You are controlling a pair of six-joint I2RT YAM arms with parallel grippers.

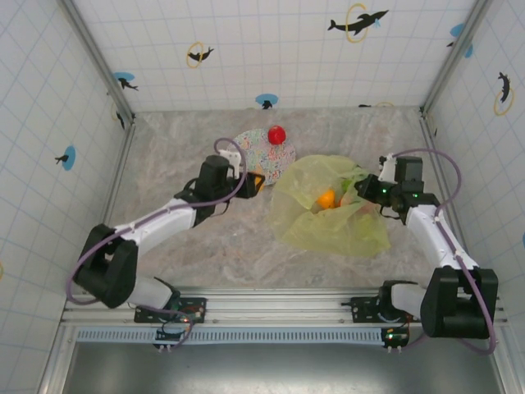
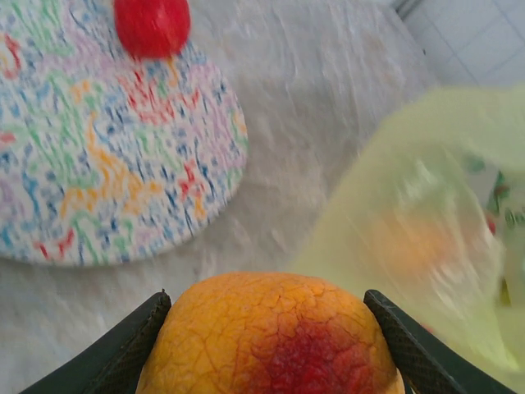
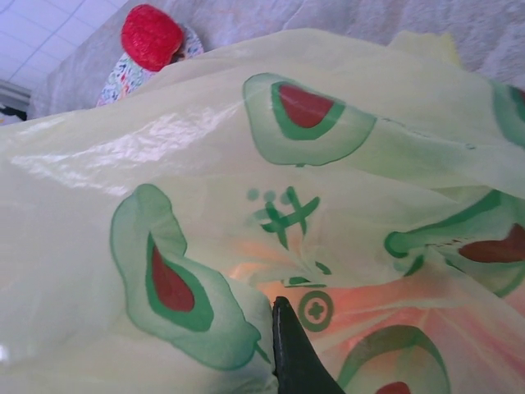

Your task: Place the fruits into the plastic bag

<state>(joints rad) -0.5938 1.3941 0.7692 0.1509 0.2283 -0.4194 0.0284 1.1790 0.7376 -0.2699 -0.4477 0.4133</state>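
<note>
Marble table (image 1: 205, 246): left gripper (image 2: 267, 300) clasps an orange fruit (image 2: 271, 345), probably hard and light, across its middle, over the front edge of the plate (image 1: 256, 153). Right gripper (image 1: 370, 190), closed, pinches the right rim of the limp, probably slippery bag (image 1: 328, 226).

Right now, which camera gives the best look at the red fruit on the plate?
Right wrist: the red fruit appears whole, close and sharp above the plastic bag. The top external view shows it whole but tiny on the far rim of the plate; the left wrist view crops its top.
</note>
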